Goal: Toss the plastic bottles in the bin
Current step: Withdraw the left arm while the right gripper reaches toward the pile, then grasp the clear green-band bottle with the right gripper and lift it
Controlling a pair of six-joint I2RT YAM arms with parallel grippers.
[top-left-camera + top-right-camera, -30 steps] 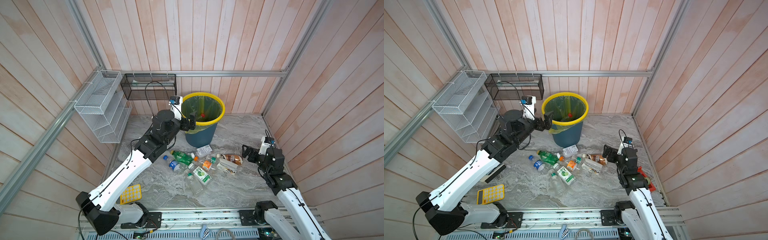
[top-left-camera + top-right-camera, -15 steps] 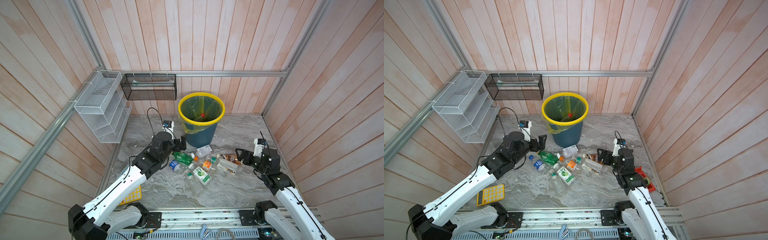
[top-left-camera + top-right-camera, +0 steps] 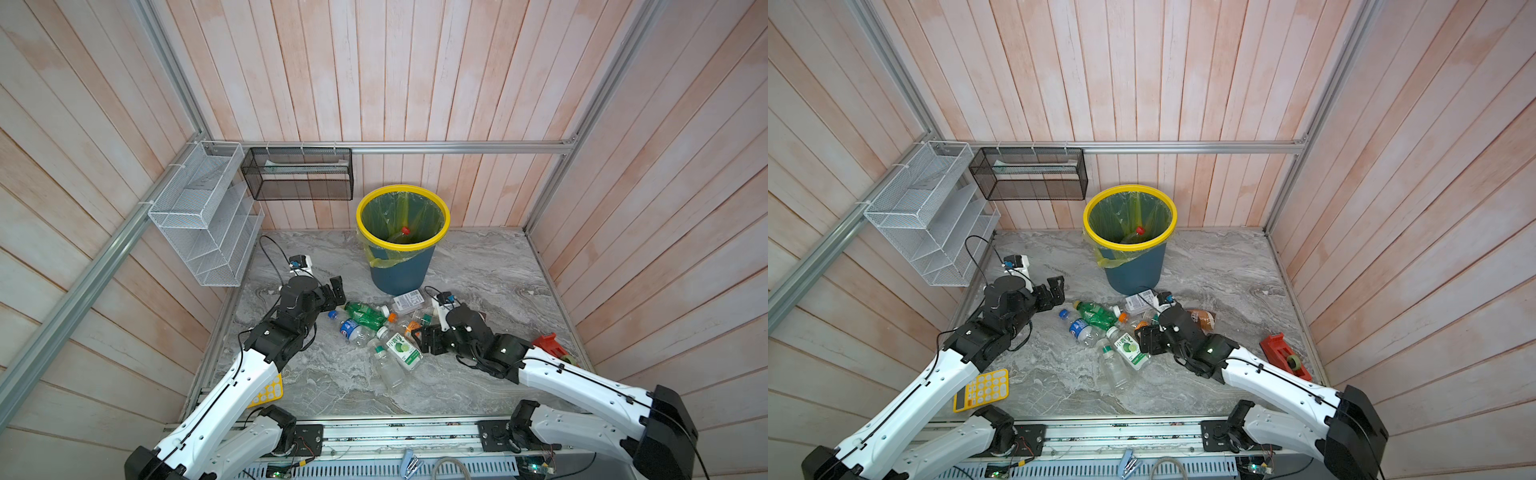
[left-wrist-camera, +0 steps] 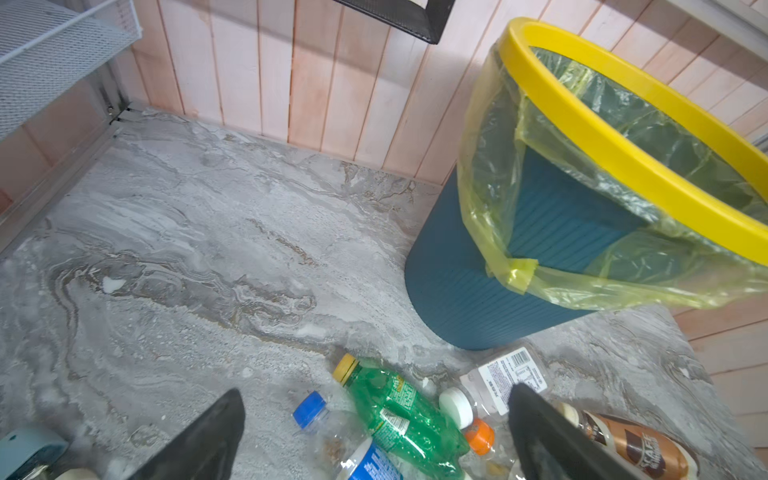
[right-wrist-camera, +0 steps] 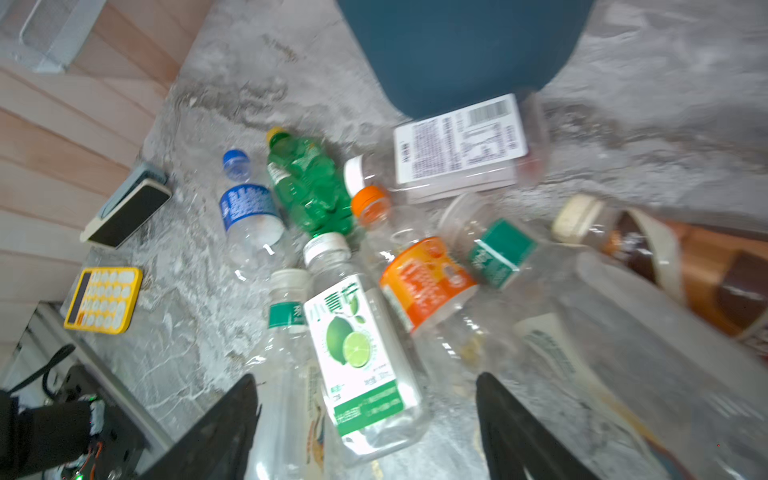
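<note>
The bin, teal with a yellow rim and liner, stands at the back; a red-capped bottle lies inside. Several plastic bottles lie in a heap before it, among them a green bottle and a lime-label bottle. My left gripper hovers open just left of the heap, the green bottle ahead between its fingers. My right gripper is low at the heap's right, open, its fingers either side of the lime-label bottle's base with gaps on both sides. A brown bottle lies beside it.
A white wire rack and a black mesh basket hang on the walls at back left. A yellow calculator-like tray lies by the left arm. A red tape dispenser sits at the right wall.
My left arm came down from the bin's rim to the floor left of the bottles. My right gripper moved left across the heap to the lime-label bottle, its jaws narrowing somewhat.
</note>
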